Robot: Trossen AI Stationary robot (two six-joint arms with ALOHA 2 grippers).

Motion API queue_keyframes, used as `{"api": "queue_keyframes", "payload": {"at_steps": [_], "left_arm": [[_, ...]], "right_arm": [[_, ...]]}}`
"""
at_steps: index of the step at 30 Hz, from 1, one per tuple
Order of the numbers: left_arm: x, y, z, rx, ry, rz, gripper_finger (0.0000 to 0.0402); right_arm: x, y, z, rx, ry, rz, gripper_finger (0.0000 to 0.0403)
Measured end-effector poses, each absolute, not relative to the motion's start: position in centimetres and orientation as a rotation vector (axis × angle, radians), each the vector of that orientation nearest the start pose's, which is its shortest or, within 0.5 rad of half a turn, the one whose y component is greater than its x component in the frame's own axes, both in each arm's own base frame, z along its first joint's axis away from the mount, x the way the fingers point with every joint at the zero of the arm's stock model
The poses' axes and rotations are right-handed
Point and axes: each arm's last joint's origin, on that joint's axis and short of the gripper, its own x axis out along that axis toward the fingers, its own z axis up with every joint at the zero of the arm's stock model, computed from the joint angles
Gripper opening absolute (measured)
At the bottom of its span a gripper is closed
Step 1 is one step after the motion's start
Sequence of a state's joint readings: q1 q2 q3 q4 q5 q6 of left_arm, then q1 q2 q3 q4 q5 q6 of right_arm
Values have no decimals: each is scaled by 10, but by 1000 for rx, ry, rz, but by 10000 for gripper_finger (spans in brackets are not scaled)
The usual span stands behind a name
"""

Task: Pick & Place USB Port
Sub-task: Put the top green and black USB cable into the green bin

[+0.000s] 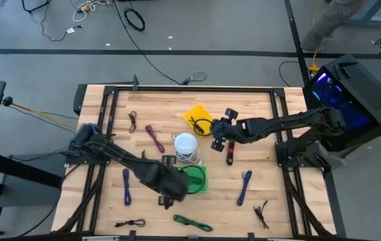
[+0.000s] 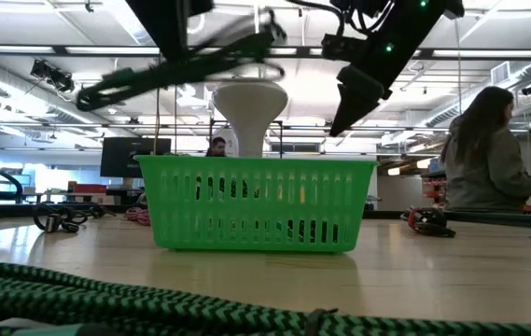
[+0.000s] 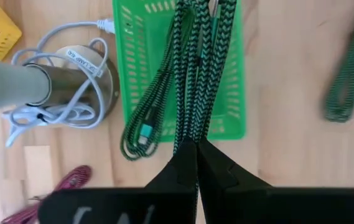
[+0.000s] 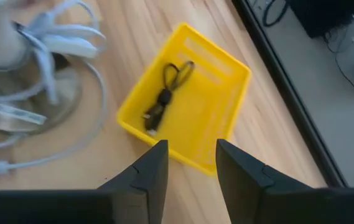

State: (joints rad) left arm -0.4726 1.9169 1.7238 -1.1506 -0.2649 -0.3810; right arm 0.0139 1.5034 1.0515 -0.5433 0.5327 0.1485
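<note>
A bundled black cable with red marks lies flat on the table just to the near side of my right gripper. That gripper is open and hovers over the near edge of a yellow tray holding a black wire tie. My left gripper sits beside the green basket and is shut on a green-and-black braided cable. Neither wrist view shows the cable with red marks. My left gripper pinches the braided cable between its two shut fingers, where several strands come together. The strands run away from the fingertips over the green basket. In the low view the cable is held up above the basket's rim.
A white funnel-shaped stand wound with grey cable stands between basket and tray. Purple straps, a maroon strap, another green cable and wire ties lie scattered. A person stands beyond the table.
</note>
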Motion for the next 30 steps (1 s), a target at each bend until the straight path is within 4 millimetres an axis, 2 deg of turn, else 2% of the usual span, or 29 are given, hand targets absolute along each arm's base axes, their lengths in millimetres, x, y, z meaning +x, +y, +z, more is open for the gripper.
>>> {"api": "queue_keyframes", "payload": {"at_steps": [7, 13, 17, 24, 30], "left_arm": [[373, -165, 249, 236, 1436, 108, 0], [389, -163, 242, 243, 1493, 78, 0], [398, -161, 245, 227, 1479, 64, 0], [406, -154, 241, 229, 1514, 45, 0], [413, -148, 224, 201, 1573, 25, 0]], "right_arm": [[288, -24, 249, -124, 922, -582, 135], [281, -32, 262, -115, 875, -599, 135], [280, -36, 264, -110, 874, -592, 135], [280, -41, 263, -87, 878, -571, 135], [280, -45, 264, -93, 869, -575, 135]]}}
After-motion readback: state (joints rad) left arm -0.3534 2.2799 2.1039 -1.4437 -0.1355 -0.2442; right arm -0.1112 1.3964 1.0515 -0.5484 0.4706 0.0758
